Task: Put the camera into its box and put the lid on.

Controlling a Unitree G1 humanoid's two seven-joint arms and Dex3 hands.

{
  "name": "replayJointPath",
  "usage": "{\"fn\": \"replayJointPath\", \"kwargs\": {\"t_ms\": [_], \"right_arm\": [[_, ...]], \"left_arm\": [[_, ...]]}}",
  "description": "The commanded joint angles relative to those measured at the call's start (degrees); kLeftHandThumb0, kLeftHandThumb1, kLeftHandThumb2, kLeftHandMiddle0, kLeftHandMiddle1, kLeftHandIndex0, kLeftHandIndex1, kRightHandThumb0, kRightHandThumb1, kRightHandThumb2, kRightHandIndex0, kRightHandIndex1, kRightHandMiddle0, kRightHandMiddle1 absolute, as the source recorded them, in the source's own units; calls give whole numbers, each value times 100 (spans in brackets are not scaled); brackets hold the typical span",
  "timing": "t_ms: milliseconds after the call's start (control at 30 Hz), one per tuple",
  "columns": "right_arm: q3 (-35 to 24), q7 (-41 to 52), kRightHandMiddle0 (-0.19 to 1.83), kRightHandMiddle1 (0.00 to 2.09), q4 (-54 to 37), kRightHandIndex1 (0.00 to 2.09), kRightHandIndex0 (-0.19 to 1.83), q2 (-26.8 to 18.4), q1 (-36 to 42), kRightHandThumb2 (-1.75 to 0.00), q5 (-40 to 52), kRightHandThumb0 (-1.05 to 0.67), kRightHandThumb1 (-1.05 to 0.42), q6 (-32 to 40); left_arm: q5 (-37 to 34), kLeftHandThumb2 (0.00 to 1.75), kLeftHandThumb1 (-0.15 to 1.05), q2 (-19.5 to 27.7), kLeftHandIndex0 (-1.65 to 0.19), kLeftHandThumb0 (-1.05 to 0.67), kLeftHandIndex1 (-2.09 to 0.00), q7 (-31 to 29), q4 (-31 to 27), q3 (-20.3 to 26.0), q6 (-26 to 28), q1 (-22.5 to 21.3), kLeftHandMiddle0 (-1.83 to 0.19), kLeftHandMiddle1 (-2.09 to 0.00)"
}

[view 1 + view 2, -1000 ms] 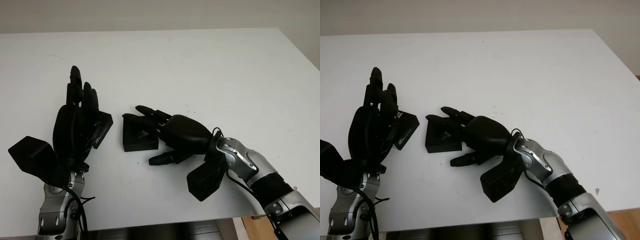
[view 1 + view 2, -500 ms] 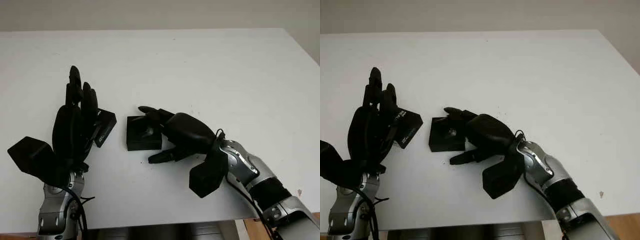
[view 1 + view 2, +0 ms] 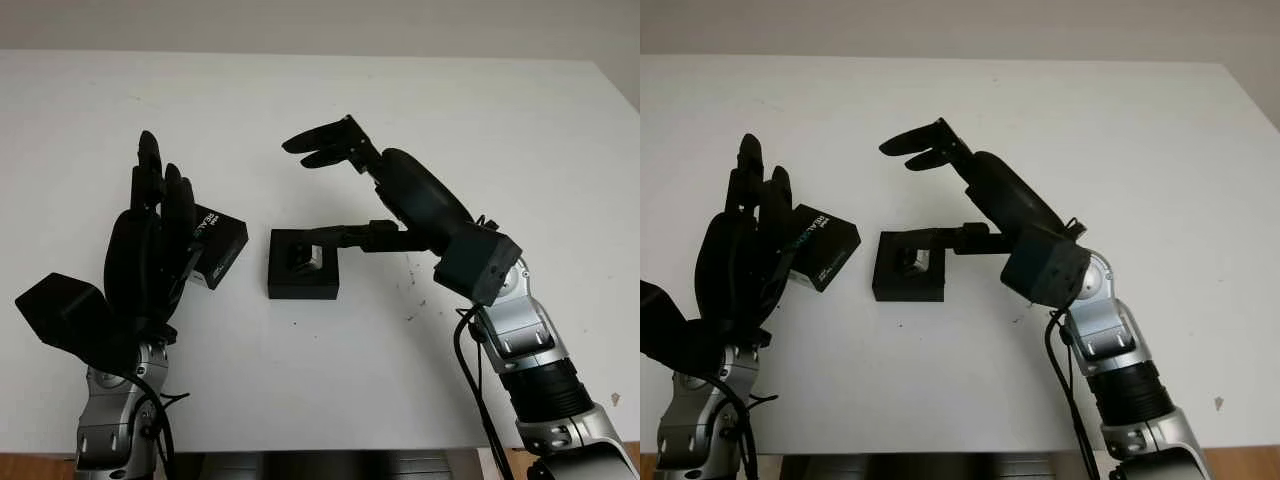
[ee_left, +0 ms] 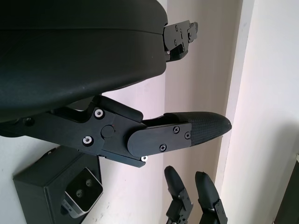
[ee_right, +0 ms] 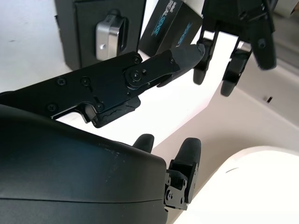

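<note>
- Since a second ago our right hand (image 3: 345, 190) has lifted off the box (image 3: 303, 278) and risen above the surface (image 3: 500, 130); the box has shifted a little toward our right, and the lid (image 3: 215, 247) has slid slightly with it.
- The white surface carries everything: one box, one lid, one camera.
- Our left hand (image 3: 150, 250) stands upright at the near left, open and holding nothing, its fingers pointing away from us; the lid lies just beside it, and whether they touch we cannot tell.
- Our right hand hangs open over the surface, gripping nothing: two fingers (image 3: 318, 140) reach out high beyond the box, while the thumb (image 3: 345, 233) stretches low toward the box's far edge.
- The black box sits between the two hands, open-topped, with the camera (image 3: 305, 259) lying inside it.
- The lid, black with teal lettering, rests tilted on the surface, well off the box.
- The right wrist view shows the camera's silver face (image 5: 110, 35) in its recess and the lid's lettering (image 5: 170, 25), which the head views leave small.
- The left wrist view shows the camera (image 4: 84, 193) in the box from the other side.
</note>
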Motion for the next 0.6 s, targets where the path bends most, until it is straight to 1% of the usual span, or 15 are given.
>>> {"fn": "replayJointPath", "kwargs": {"t_ms": [0,100,200,300,367,433,567], "right_arm": [[-43,-38,-13,110,-104,105,-12,-65,54,-5,-111,-62,-91,44],[17,-10,-7,100,-133,90,-9,-255,52,-6,-476,-67,-93,117],[118,78,0,74,-264,62,-6,-480,58,-5,-929,-75,-95,313],[182,177,10,54,-446,42,0,-598,173,-5,-1179,-75,-94,482],[234,151,12,50,-536,38,0,-608,282,-5,-1337,-74,-92,548],[316,103,10,48,-585,34,-2,-629,380,-6,-1560,-76,-95,571],[527,-113,11,49,-682,32,1,-661,531,-6,-2174,-76,-96,493]], "left_arm": [[-16,54,105,-18,19,-68,0,-27,6,-21,-58,-3,19,0],[8,54,105,-9,19,-68,0,-10,-28,-24,-43,14,19,0],[29,54,105,-4,19,-68,0,5,-46,-23,-40,28,19,0],[-7,54,105,-4,19,-68,0,-35,5,-19,-56,10,19,0],[-21,54,105,-3,19,-68,0,-51,28,-22,-53,-4,19,0],[-33,54,105,-4,19,-68,0,-70,40,-21,-53,-14,19,0],[-25,54,105,-33,19,-68,0,-39,31,-17,-55,-21,19,0]]}}
